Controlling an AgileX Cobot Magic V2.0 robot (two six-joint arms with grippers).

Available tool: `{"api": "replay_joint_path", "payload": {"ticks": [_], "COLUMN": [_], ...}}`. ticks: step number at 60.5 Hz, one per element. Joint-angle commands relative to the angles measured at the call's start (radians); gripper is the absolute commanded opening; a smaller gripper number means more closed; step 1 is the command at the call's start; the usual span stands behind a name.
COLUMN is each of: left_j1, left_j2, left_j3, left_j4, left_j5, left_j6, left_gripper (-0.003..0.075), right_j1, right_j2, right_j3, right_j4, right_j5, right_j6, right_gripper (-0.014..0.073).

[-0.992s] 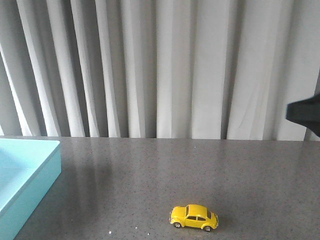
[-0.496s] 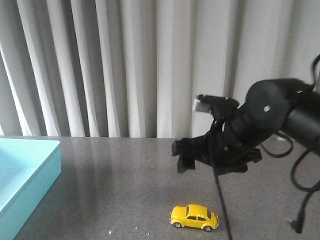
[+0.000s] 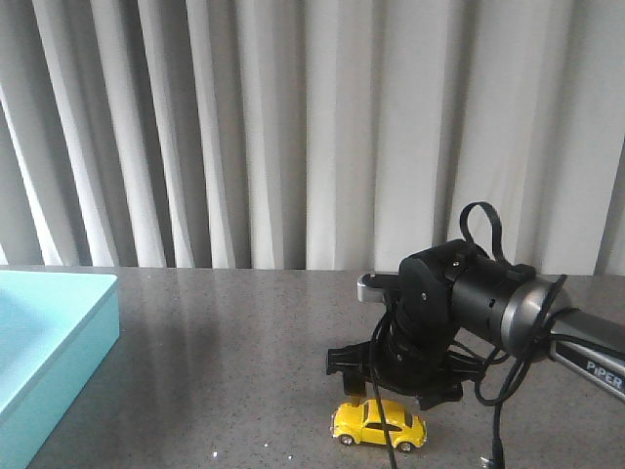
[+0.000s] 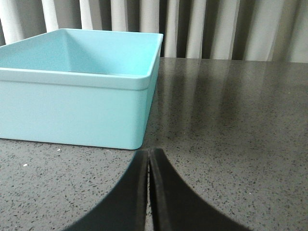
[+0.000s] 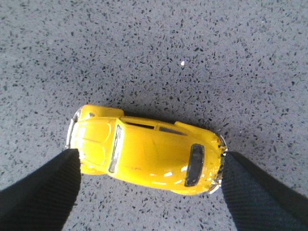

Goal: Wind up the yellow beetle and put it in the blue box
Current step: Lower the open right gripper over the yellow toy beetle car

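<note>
Right gripper (image 5: pixel 147 166) hanging wide open over beetle (image 5: pixel 144 149); beetle sitting on table (image 3: pixel 244 342) lengthwise between fingers (image 5: pixel 43 190), one at each bumper, neither gripping. Left gripper (image 4: pixel 149 192) resting closed, empty, near box (image 4: pixel 77 106).

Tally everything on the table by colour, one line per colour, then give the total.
Yellow: 1, the yellow beetle
Light blue: 1, the blue box
Total: 2

Right gripper (image 5: pixel 147 166) pointing down, jaws spread wide, left gripper (image 4: pixel 149 192) jaws closed
</note>
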Motion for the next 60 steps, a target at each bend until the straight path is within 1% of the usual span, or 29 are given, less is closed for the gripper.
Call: {"api": "replay_joint_path", "payload": {"ticks": [1,6,14,31,38,46,55,60], "left_j1": [-0.007,-0.007,-0.007,-0.007,-0.007,-0.007,-0.007,-0.007], "left_j2": [0.004,0.004,0.004,0.004,0.004,0.004,0.004,0.004], "left_j3": [-0.015,-0.015,-0.015,-0.015,-0.015,-0.015,-0.015,-0.015], "left_j4": [-0.004,-0.004,-0.004,-0.004,-0.004,-0.004,-0.004,-0.004], "left_j5": [-0.08,-0.08,-0.08,-0.08,-0.08,-0.08,-0.08,-0.08], "left_j6": [-0.008,-0.008,-0.008,-0.008,-0.008,-0.008,-0.008,-0.008], "left_gripper": [-0.0006,-0.0006,-0.0006,-0.0006,-0.0006,-0.0006,-0.0006,-0.0006], "right_j1": [-0.002,-0.003,-0.003,-0.003,-0.003,-0.014,-0.037,-0.046], "right_j2": [-0.041,-0.031,-0.011,0.032,0.039,0.058,0.081,0.084], "right_j3": [-0.033,-0.033,-0.033,-0.033,-0.033,-0.03,-0.03,-0.03], "right_j4": [-0.023,-0.023,-0.022,-0.023,-0.026,-0.033,-0.037,-0.064], "right_j5": [-0.049,-0.058,-0.055,0.004,0.049,0.132,0.246,0.268], "right_j6": [0.005,0.019,0.031,0.033,0.005,-0.023,-0.085,-0.108], "right_gripper": [0.0579,0.0575,0.0537,0.0403,0.0363,0.0348,0.0348,0.0348]}}
